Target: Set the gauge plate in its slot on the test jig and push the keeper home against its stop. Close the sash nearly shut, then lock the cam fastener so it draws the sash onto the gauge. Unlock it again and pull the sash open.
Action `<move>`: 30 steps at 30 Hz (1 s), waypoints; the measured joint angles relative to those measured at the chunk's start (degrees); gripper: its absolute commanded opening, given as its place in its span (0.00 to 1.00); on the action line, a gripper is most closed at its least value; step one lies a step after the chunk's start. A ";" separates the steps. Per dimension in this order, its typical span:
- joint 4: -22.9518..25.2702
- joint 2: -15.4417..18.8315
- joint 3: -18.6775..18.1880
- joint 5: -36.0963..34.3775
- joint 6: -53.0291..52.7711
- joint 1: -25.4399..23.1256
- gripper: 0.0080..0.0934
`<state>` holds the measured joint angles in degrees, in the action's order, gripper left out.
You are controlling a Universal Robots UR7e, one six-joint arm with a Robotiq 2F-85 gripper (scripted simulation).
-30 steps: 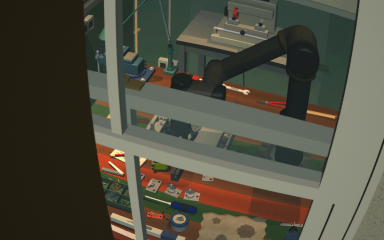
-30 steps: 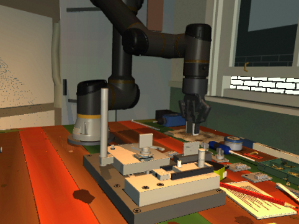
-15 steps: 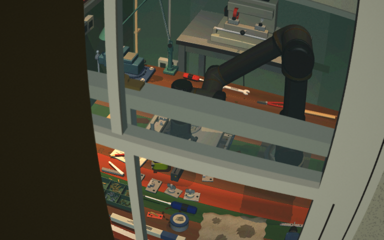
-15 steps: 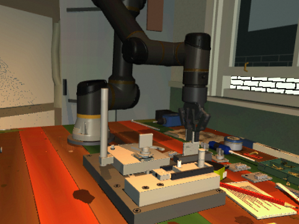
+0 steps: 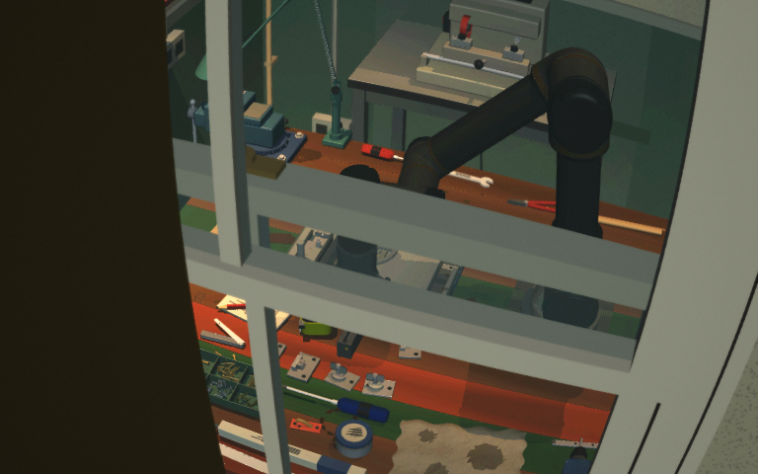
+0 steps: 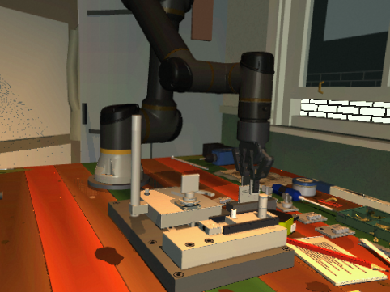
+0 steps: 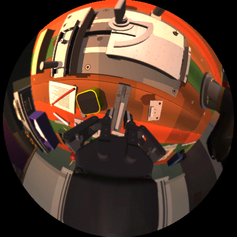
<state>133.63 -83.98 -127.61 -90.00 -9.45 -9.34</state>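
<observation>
My gripper [image 6: 251,178] [image 7: 118,122] hangs over the bench just beside the test jig [image 6: 202,230] [image 7: 118,49]. The gauge plate [image 6: 248,191] [image 7: 122,103], a thin grey strip, stands on edge in its dark holder on the orange bench, my fingers coming down around it. On the jig, the cam fastener [image 6: 189,187] [image 7: 120,14] stands upright on the sash plate [image 6: 178,210] [image 7: 151,47]. A dark slot bar [image 6: 251,222] runs along the jig's near block, with a small peg [image 6: 263,206] beside it. In the side camera a window frame hides the gripper.
Behind the jig stands the arm's base [image 6: 117,149], and on the jig a tall grey post [image 6: 136,161]. A yellow-rimmed block [image 7: 89,101], a notepad with a red pencil [image 6: 335,259], a small hinge plate [image 7: 155,109], a blue-handled screwdriver [image 5: 358,409] and a parts tray [image 6: 364,218] lie around.
</observation>
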 measured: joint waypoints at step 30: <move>2.11 1.37 -0.73 0.00 0.00 0.00 0.11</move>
<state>135.73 -82.61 -128.34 -90.00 -9.45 -9.34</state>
